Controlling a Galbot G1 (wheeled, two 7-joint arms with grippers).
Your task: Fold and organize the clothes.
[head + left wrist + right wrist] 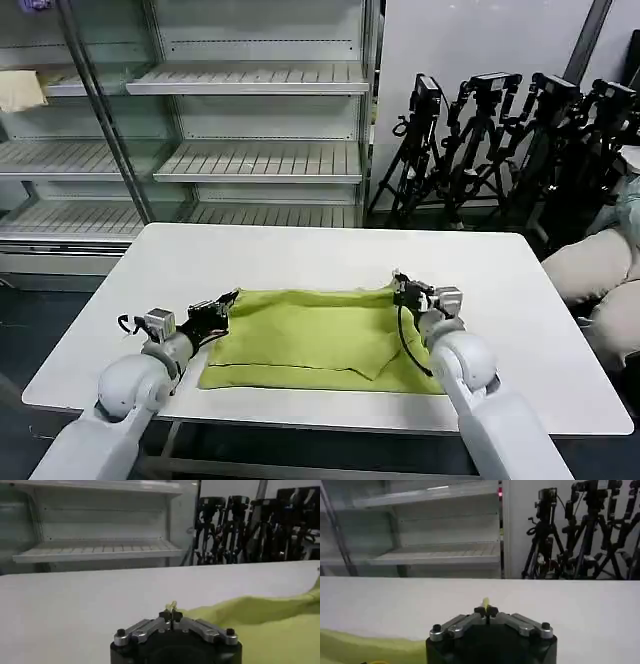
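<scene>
Count: one lime T-shirt (315, 340) between my fingers, one white bench (330, 255) under them, one shelving unit (250, 120) beyond them. Tripods (500, 140) there too; number unclear.

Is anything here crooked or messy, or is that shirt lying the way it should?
Nothing looks damaged. The lime T-shirt is only partly folded, its near edge uneven on the white table. The left gripper and right gripper each pinch a far corner.
</scene>
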